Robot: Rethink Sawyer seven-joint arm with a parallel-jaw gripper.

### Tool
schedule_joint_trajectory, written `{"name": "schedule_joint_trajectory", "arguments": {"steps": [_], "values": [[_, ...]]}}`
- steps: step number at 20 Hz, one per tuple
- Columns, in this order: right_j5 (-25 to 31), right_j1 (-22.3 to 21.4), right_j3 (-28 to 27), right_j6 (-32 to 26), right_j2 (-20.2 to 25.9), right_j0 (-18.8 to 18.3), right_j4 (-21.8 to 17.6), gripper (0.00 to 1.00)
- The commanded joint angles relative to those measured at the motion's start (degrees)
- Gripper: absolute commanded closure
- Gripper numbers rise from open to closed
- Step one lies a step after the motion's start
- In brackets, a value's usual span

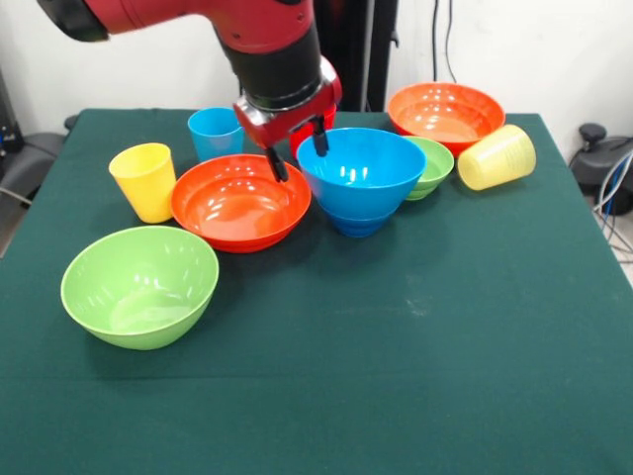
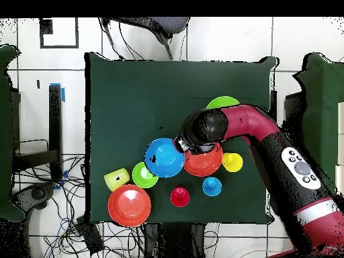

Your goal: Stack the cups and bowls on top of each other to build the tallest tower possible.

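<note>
My gripper (image 1: 299, 150) is open, low over the table's middle. One finger hangs inside the big blue bowl (image 1: 368, 170) and the other outside its left rim, over the near orange-red bowl (image 1: 240, 203). The blue bowl sits on a smaller, darker blue bowl (image 1: 356, 222). The big green bowl (image 1: 139, 285) stands alone at the front left. The second orange-red bowl (image 1: 445, 112) is at the back right, with the small green bowl (image 1: 432, 166) in front of it. The yellow cup (image 1: 146, 181) and light blue cup (image 1: 216, 132) stand upright. The pale yellow ribbed cup (image 1: 497, 156) lies on its side. The red cup (image 2: 179, 197) shows in the overhead view.
The dark green cloth (image 1: 415, 356) covers the table. My arm (image 2: 269, 138) crosses over the big green bowl (image 2: 223, 103) and the orange-red bowl (image 2: 205, 163) in the overhead view. Cables and chair parts lie around the table's edges.
</note>
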Motion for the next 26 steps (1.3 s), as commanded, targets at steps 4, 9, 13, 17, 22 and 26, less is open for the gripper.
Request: {"name": "schedule_joint_trajectory", "arguments": {"steps": [4,9,13,17,22,26], "values": [[5.76,-3.0,5.48,-20.68,1.99,-4.97,-1.04,0.0],[7.79,-3.7,5.36,-22.54,3.51,-6.53,-0.83,0.0],[8.29,-3.51,4.44,-23.09,3.95,-7.11,-1.86,0.0],[5.12,-2.6,0.51,-23.3,2.78,-5.99,-6.16,0.0],[3.12,-2.57,-2.91,-23.59,2.74,-5.74,-8.31,0.0],[2.4,-2.64,-2.64,-22.64,3.06,-5.9,-8.2,0.0]]}}
